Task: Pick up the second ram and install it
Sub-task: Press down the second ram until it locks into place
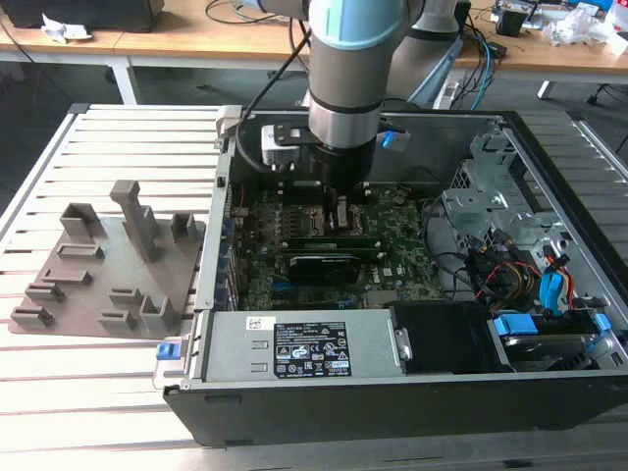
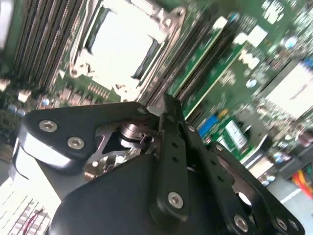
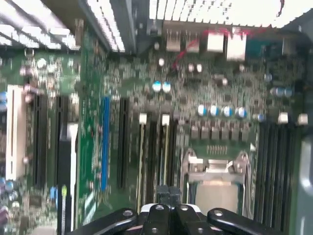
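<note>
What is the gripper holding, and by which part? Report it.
Nothing: the gripper sits low over the large green motherboard and its memory slots; the fingers are shut and empty.

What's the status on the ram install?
Gripper down inside the case, over the memory slots beside the processor socket. Fingers together. Two green sticks upright in slots near the socket. Nothing in the way.

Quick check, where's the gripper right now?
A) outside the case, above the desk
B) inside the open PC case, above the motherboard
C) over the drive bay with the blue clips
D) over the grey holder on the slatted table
B: in the exterior view the gripper reaches down into the open PC case, just above the motherboard; the grey holder sits apart on the table.
</note>
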{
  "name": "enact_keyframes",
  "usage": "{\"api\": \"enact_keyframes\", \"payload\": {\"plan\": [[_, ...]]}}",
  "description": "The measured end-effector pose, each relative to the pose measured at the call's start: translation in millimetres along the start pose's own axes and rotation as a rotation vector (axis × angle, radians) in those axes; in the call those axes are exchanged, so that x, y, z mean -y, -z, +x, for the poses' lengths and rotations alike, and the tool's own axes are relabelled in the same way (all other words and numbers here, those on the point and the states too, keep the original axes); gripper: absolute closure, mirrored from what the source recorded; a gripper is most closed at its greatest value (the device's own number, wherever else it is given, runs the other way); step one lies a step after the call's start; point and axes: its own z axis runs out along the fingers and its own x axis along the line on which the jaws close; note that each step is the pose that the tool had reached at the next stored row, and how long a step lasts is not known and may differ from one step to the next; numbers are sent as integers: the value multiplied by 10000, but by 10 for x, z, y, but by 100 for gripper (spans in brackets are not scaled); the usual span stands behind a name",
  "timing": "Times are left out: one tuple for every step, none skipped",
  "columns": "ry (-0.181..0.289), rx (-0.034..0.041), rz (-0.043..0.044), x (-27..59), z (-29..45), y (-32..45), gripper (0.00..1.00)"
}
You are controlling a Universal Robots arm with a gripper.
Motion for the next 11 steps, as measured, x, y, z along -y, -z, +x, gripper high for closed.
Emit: {"api": "enact_keyframes", "payload": {"plan": [[-1,1,-8,35,-1,37,89],[1,3,-11,52,-5,126,89],[0,4,-10,57,-8,182,89],[-1,2,-11,59,-10,226,89],[-2,2,-11,63,-16,299,89],[-1,2,-10,68,-23,410,89],[0,2,-11,71,-29,492,89],[0,2,-11,75,-36,576,89],[-2,4,-13,77,-38,599,89],[-1,4,-12,77,-38,600,89],[-1,2,-13,77,-37,601,89]]}}
